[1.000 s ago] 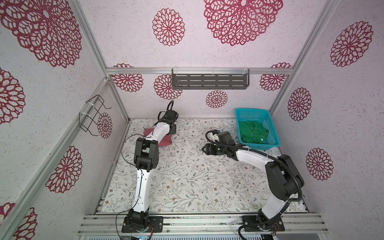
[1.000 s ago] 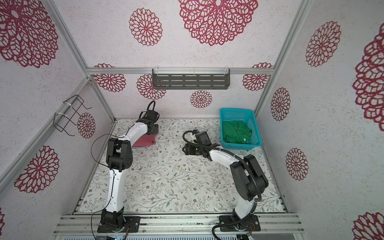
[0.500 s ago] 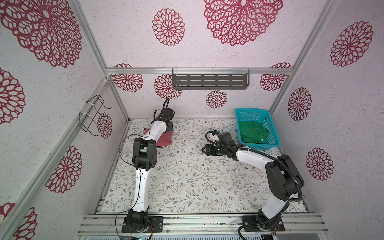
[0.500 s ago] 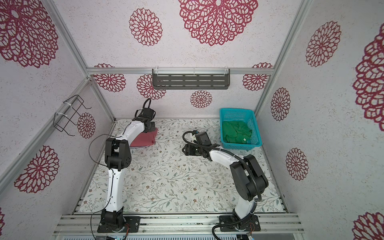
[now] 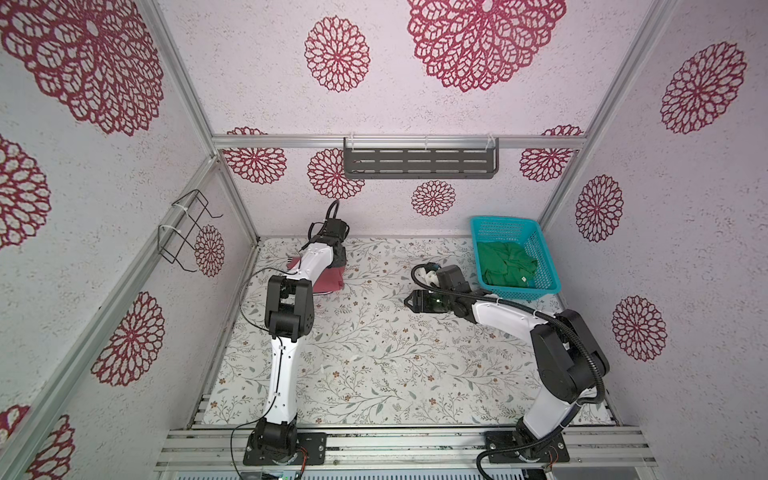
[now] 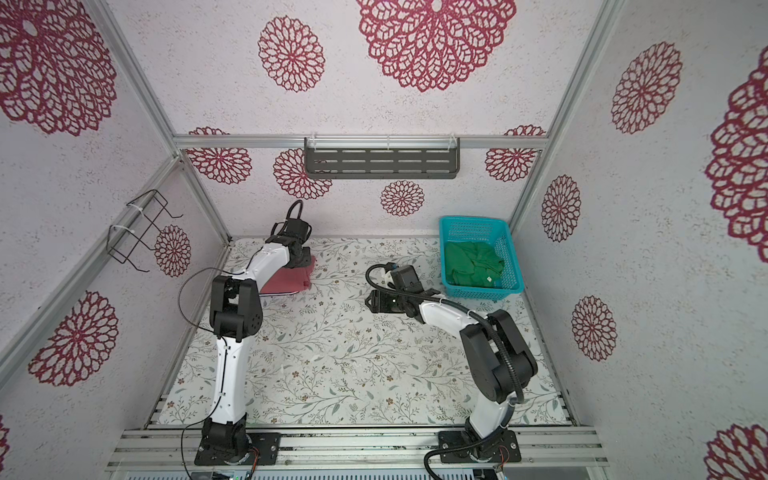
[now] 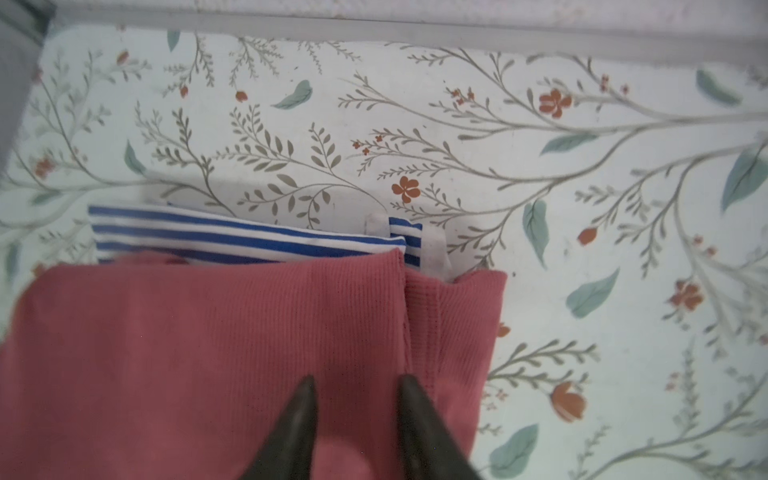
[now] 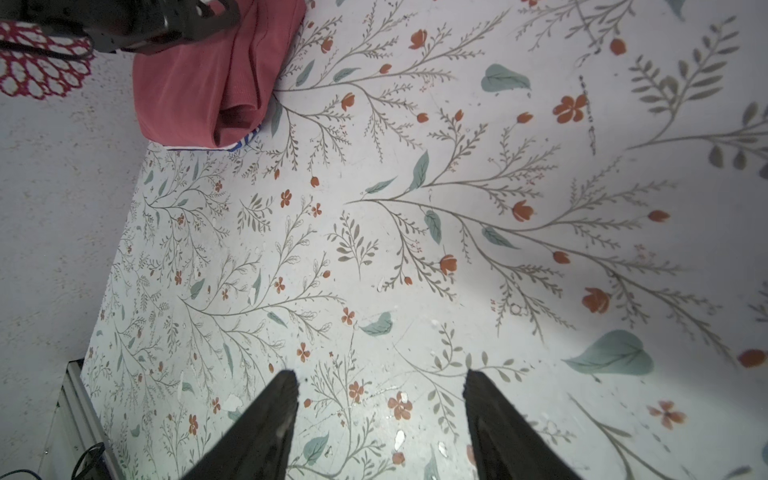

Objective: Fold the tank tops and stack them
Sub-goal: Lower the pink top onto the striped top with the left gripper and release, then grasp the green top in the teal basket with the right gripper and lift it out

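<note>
The red-pink tank top (image 7: pixel 228 332) lies folded on the striped tank top (image 7: pixel 232 235) at the table's back left, shown in both top views (image 5: pixel 328 280) (image 6: pixel 286 280). My left gripper (image 7: pixel 355 382) hangs just over the red-pink cloth. Its jaws stand slightly apart with nothing pinched between them. The green tank top (image 5: pixel 505 268) (image 6: pixel 473 266) lies crumpled in the teal basket (image 5: pixel 503 220). My right gripper (image 8: pixel 380 374) (image 5: pixel 409 300) stands open over bare table near the middle and holds nothing. From the right wrist view the red-pink top (image 8: pixel 199 91) covers the striped top, leaving only a striped corner (image 8: pixel 241 143) visible.
The teal basket (image 6: pixel 473 219) stands at the back right corner. A grey slotted shelf (image 5: pixel 419 164) hangs on the back wall and a black wire rack (image 5: pixel 187 228) on the left wall. The floral table (image 5: pixel 374 353) ends at a metal rail in front.
My left gripper shifted a little to the back left over the stack, then stayed there. Its jaws closed and have parted again. The right arm has not moved.
</note>
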{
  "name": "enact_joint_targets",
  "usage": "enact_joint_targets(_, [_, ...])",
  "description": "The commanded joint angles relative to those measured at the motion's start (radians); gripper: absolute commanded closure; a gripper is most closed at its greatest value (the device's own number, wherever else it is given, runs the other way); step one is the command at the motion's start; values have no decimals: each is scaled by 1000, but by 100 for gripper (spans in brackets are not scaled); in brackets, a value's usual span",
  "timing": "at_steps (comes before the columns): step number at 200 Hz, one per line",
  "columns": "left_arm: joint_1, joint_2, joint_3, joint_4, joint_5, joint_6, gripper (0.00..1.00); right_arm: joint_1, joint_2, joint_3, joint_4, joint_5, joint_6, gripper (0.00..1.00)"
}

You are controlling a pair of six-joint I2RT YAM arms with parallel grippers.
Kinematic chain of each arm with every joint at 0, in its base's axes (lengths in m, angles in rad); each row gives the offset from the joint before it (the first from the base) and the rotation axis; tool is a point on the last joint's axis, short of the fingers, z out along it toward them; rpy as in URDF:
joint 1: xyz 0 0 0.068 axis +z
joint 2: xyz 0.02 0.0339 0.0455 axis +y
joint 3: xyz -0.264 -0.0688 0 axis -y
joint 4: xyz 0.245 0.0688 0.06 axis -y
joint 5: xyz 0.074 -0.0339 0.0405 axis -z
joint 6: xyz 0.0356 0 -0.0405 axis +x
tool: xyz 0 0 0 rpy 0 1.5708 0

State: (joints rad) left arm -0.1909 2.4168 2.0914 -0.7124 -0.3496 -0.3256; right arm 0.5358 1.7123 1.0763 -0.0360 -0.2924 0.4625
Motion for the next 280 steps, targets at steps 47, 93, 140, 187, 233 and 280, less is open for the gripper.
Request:
enact_joint_targets(47, [-4, -33, -2, 21, -17, 2, 100, -8, -113, -2, -48, 61, -51, 33])
enact_joint_targets(93, [-43, -152, -124, 93, -28, 23, 32, -84, -238, -23, -109, 230, -58, 28])
enact_joint_targets(140, [-94, -393, -315, 194, -41, 19, 4, -349, -306, 71, -284, 405, -129, 21])
enact_joint_targets(187, [-156, -691, -578, 217, -14, -55, 0, -561, -62, 263, -344, 432, -224, 14])
enact_joint_targets(233, [-216, -991, -892, 240, 40, -206, 2, -579, 271, 498, -383, 414, -275, 9])
enact_joint_targets(280, [-241, -1222, -1132, 211, 102, -326, 2, -582, 501, 641, -415, 376, -231, 14])
